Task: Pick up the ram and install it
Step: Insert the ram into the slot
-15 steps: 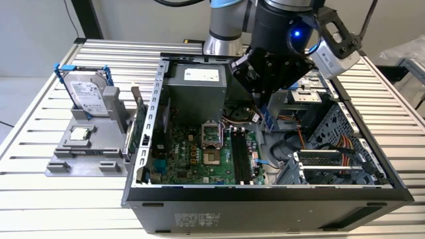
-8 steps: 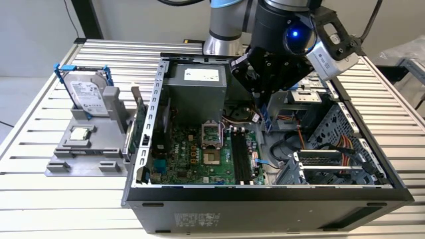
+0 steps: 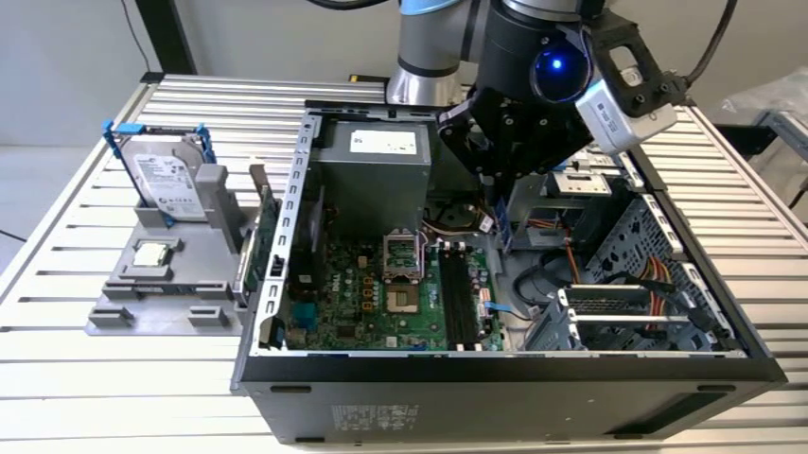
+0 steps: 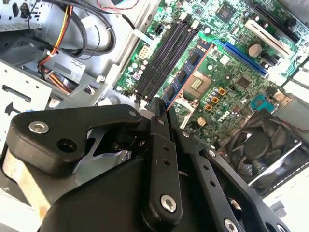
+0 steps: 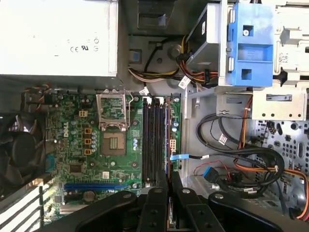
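Observation:
The ram (image 4: pixel 188 67) is a thin, dark board with black chips. My gripper (image 4: pixel 161 105) is shut on the middle of it, and both ends reach out over the motherboard. In the first wrist view the ram (image 5: pixel 168 130) appears edge-on between the fingers of the gripper (image 5: pixel 168 176), running alongside the black memory slots (image 5: pixel 154 140). In the exterior view the gripper (image 3: pixel 493 194) hangs inside the open computer case, and the ram (image 3: pixel 495 222) points down from it, above and behind the memory slots (image 3: pixel 461 298).
A silver hard drive (image 3: pixel 165 180) in a blue frame and a square processor chip (image 3: pixel 151 253) sit on a grey fixture at the exterior view's left. Inside the case are the power supply (image 3: pixel 373 170), the open processor socket (image 5: pixel 113 142), a fan (image 4: pixel 260 145) and cable bundles (image 5: pixel 241 159).

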Available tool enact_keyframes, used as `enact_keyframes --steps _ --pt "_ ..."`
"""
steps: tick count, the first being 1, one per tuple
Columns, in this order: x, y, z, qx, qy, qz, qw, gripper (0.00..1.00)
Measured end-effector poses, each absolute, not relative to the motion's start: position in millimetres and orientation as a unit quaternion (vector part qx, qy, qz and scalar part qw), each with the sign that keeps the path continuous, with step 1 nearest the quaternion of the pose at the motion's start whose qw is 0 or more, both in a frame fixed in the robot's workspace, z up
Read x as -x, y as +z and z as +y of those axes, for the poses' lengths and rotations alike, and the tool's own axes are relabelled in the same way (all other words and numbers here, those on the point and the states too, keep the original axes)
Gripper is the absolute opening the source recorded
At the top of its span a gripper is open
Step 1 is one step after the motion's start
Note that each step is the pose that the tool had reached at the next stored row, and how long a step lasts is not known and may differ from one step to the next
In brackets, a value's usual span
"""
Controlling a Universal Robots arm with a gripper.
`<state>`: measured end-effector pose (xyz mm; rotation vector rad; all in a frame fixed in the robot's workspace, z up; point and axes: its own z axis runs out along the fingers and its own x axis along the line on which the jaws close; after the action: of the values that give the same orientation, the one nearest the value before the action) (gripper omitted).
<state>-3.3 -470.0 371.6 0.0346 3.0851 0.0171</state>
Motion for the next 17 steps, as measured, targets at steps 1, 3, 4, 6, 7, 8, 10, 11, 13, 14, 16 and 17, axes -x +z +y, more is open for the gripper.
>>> enact_keyframes --steps 1,3,4,6,7,8,10,11,13,14,16,17 --pt "3.3 371.6 -470.0 -0.015 0.005 0.999 0.028 0.00" --pt "3.3 371.5 -470.0 -0.019 0.005 0.999 0.028 0.00" --pt "3.3 371.5 -470.0 -0.021 0.005 0.999 0.028 0.00" --pt "3.3 371.6 -470.0 -0.024 0.005 0.999 0.028 0.00" --pt "3.3 371.5 -470.0 -0.025 0.005 0.999 0.028 0.00" --pt "3.3 371.6 -470.0 -0.025 0.005 0.999 0.028 0.00" --pt "3.3 371.6 -470.0 -0.025 0.005 0.999 0.028 0.00" --pt "3.2 371.5 -470.0 -0.025 0.005 0.999 0.028 0.00" --pt "2.7 371.5 -469.9 -0.025 0.005 0.999 0.028 0.00" --pt "2.4 371.4 -469.9 -0.025 0.006 0.999 0.028 0.00" --pt "1.5 371.3 -469.9 -0.025 0.006 0.999 0.028 0.00" --pt "0.8 371.0 -470.0 -0.025 0.006 0.999 0.028 0.00"
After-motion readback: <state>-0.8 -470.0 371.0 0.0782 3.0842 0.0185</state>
